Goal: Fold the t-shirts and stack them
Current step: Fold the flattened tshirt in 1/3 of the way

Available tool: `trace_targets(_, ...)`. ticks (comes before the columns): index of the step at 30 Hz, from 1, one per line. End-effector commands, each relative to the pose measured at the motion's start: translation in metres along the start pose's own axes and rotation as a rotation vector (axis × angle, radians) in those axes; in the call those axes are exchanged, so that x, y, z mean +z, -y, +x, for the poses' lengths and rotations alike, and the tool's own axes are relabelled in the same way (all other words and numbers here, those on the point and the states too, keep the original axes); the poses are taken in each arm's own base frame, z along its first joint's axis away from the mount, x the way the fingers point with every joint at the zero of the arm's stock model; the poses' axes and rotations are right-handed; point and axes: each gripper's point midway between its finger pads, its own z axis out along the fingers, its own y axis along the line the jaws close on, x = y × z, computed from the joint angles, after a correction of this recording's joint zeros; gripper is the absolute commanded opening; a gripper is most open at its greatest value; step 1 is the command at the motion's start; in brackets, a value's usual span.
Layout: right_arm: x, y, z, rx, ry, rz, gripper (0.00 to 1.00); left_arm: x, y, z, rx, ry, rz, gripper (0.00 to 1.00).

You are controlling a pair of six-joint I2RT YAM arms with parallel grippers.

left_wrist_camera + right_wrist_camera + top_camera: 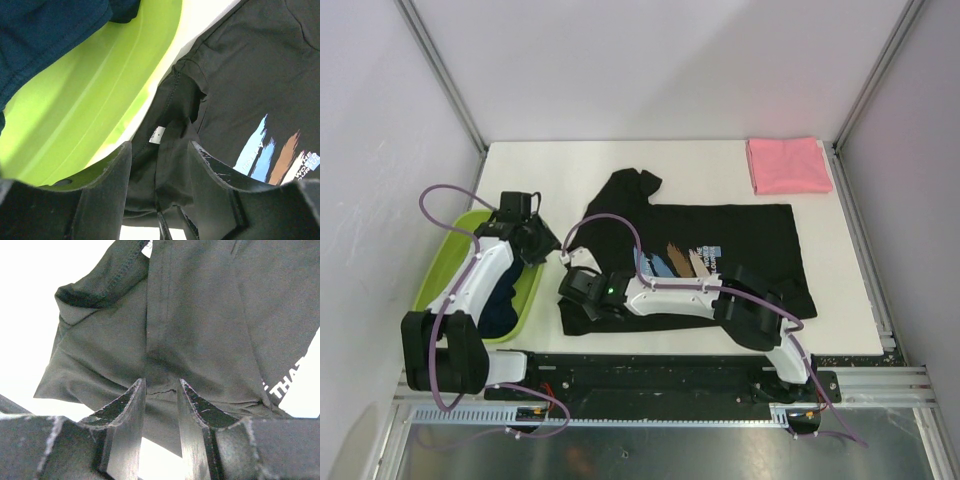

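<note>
The black t-shirt (720, 240) with its brush-stroke print lies spread face up on the white table. My left gripper (542, 245) hovers at the shirt's left sleeve. In the left wrist view its jaws (160, 147) stand wide apart, open, with a ridge of black cloth (250, 75) running between them. My right gripper (575, 283) is low over the shirt's near-left corner. It too is open (162, 382), fingers astride a seam of the cloth (200, 315). A folded pink t-shirt (787, 165) lies at the back right. Dark navy t-shirts (505, 295) lie in part of the basin.
The lime-green basin (445, 260) stands at the table's left edge, right beside my left gripper; its inner wall (90, 100) fills much of the left wrist view. Aluminium frame posts rise at the back corners. Bare white table (570, 165) lies behind the black shirt.
</note>
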Motion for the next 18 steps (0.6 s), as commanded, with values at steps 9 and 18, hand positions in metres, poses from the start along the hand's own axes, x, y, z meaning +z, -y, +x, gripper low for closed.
trace_targets(9,0.004,-0.011,-0.005,0.006,0.017,0.016,0.39,-0.005,0.011,-0.009,0.017,-0.002,0.046,0.53)
trace_targets(18,0.006,0.007,-0.011,0.034,0.027,0.077,0.1,-0.006,0.011,-0.005,0.027,-0.01,0.057,0.52)
